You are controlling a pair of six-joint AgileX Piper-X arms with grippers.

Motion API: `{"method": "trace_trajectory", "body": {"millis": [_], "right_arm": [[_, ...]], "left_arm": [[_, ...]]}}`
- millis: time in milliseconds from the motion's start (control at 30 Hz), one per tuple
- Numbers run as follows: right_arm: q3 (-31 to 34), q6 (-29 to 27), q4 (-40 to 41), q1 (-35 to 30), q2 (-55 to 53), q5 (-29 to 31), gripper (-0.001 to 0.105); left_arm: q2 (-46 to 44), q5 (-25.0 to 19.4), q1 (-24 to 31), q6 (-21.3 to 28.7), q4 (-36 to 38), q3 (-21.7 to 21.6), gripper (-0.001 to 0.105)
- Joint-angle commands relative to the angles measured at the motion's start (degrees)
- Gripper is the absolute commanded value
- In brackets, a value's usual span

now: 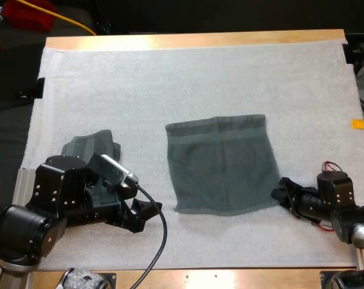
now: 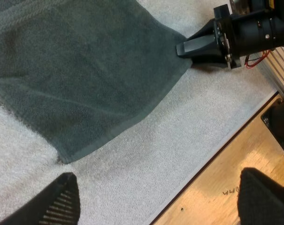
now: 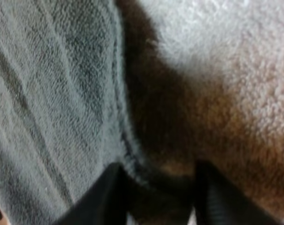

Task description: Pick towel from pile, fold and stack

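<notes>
The towel (image 1: 221, 162) is soft and floppy, so grab its 4 o'clock corner. The right end effector (image 3: 156, 190) is spread around that corner. The left end effector (image 2: 163, 199) is spread wide, holding nothing.

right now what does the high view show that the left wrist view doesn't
Only the high view: a crumpled towel at the left side of the mat, and the far edge of the flat towel. Both: that the left gripper is open, above the mat's near edge, and the flat towel spread on the mat, with the right gripper at its near right corner.
</notes>
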Motion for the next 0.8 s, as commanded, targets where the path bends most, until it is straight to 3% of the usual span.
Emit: {"method": "trace_trajectory", "body": {"millis": [0,133,467,600,767], "right_arm": [[0.09,0.00,0.14,-0.06,0.38,-0.04,0.016],[0.09,0.00,0.14,-0.06,0.28,-0.04,0.002],[0.09,-0.90,3.18,0.10,-1.57,0.13,0.002],[0.09,-2.83,5.68,0.10,-3.86,1.43,0.002],[0.09,-4.37,8.91,0.10,-5.52,2.46,0.002]], "left_arm": [[-0.19,0.76,-0.13,0.17,-0.25,-0.24,0.067],[-0.19,0.76,-0.13,0.17,-0.25,-0.24,0.067],[-0.19,0.76,-0.13,0.17,-0.25,0.87,0.067],[-0.19,0.76,-0.13,-0.57,-0.46,4.12,0.067],[-0.19,0.83,-0.13,-5.04,-3.83,10.29,0.067]]}}
